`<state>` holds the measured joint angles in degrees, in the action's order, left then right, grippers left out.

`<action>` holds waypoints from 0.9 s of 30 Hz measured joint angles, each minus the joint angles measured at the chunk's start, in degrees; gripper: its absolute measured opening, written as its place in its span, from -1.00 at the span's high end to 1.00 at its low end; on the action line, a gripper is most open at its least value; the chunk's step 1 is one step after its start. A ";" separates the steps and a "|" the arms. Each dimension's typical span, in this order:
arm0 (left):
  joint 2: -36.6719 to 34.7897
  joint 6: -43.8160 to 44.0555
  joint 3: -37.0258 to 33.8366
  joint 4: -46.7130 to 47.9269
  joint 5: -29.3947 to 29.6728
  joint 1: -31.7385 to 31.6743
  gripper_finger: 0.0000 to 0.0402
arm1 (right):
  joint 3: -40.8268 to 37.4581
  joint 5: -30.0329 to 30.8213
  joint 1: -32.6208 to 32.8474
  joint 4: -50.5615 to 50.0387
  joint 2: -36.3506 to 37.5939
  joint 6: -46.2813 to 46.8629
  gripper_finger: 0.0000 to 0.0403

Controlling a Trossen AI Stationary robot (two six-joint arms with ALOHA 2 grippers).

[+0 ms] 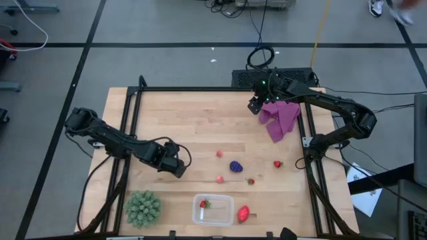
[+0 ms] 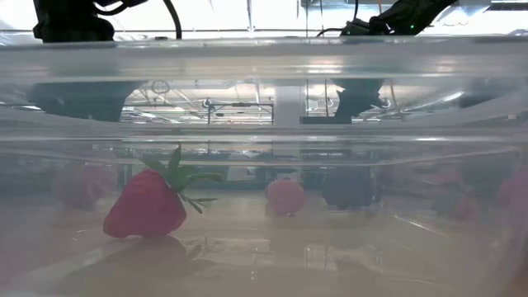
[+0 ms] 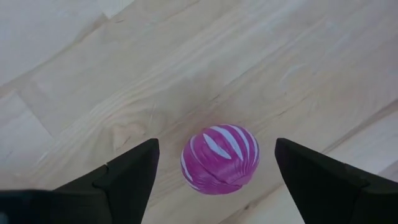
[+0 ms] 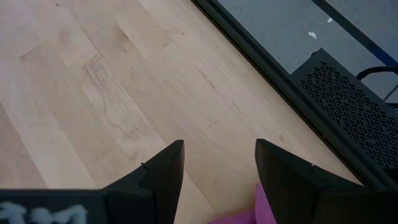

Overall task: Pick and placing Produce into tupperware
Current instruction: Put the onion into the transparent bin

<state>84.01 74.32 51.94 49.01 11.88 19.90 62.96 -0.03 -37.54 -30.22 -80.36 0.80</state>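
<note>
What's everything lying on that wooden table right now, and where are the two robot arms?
Strawberries: four, red; one inside the clear box, one beside the box, two small ones mid-table.
Small pink pieces: two, pink-red; table middle.
Grape bunch: one, dark purple; table middle.
Striped ball: one, magenta and white; between the left fingers.
Spiky ball: one, green; near left corner.
Clear box: one, near edge.
Cloth: one, purple; far right.
Left gripper: open, above the striped ball.
Right gripper: open, by the cloth.
</note>
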 joint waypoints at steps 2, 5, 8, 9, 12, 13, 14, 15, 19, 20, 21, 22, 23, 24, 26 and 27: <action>0.00 0.48 0.00 -0.02 0.04 0.02 -0.63 | 0.00 0.00 0.00 -0.02 0.00 0.00 0.07; 0.00 0.84 -0.81 -2.08 0.07 0.11 -0.65 | 0.00 0.00 0.00 -0.02 -0.01 0.00 0.07; 0.02 0.87 -3.56 -7.19 -0.39 0.11 -0.66 | 0.00 0.00 0.00 -0.02 0.00 0.00 0.07; 0.02 0.88 -4.28 -8.13 -0.91 0.11 -0.66 | 0.00 0.00 0.00 -0.02 0.00 0.00 0.07; 0.02 1.08 -6.08 -9.10 -1.44 0.11 -0.66 | 0.00 0.00 0.00 -0.02 0.00 0.00 0.07; 0.02 1.32 -6.52 -9.05 -1.46 0.11 -0.66 | 0.00 0.00 0.00 0.00 0.00 0.02 0.07; 0.02 1.59 -6.81 -9.04 -1.46 0.11 -0.66 | 0.00 0.00 0.00 -0.01 0.00 0.02 0.07; 0.02 1.85 -6.97 -9.06 -1.47 0.11 -0.66 | 0.00 0.00 0.00 -0.02 0.00 0.02 0.07; 0.02 1.31 -7.08 -9.48 -1.86 0.11 -0.66 | 0.00 0.00 0.00 0.00 -0.02 0.02 0.07; 0.02 1.21 -7.08 -9.86 -1.84 0.11 -0.66 | -0.02 0.00 0.00 0.00 0.00 0.02 0.07; 0.02 1.20 -7.08 -10.20 -1.84 0.11 -0.66 | 0.00 0.00 0.00 0.02 0.00 0.04 0.07; 0.02 1.16 -7.08 -10.28 -1.84 0.11 -0.66 | 0.00 0.00 0.00 0.01 0.00 0.04 0.07; 0.02 1.16 -7.08 -10.22 -1.86 0.11 -0.66 | 0.00 0.00 0.00 0.01 0.00 0.04 0.07; 0.02 1.15 -7.08 -10.19 -2.03 0.11 -0.66 | 0.00 0.00 0.00 0.02 0.00 0.04 0.07; 0.02 1.02 -7.08 -10.21 -2.59 0.11 -0.66 | 0.00 0.00 0.00 0.00 -0.02 0.04 0.07; 0.02 1.01 -7.08 -10.20 -2.75 0.11 -0.66 | 0.00 0.00 0.00 0.00 0.00 0.04 0.07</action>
<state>84.03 75.33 44.86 38.81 9.13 20.01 62.96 -0.03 -37.54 -30.22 -80.36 0.84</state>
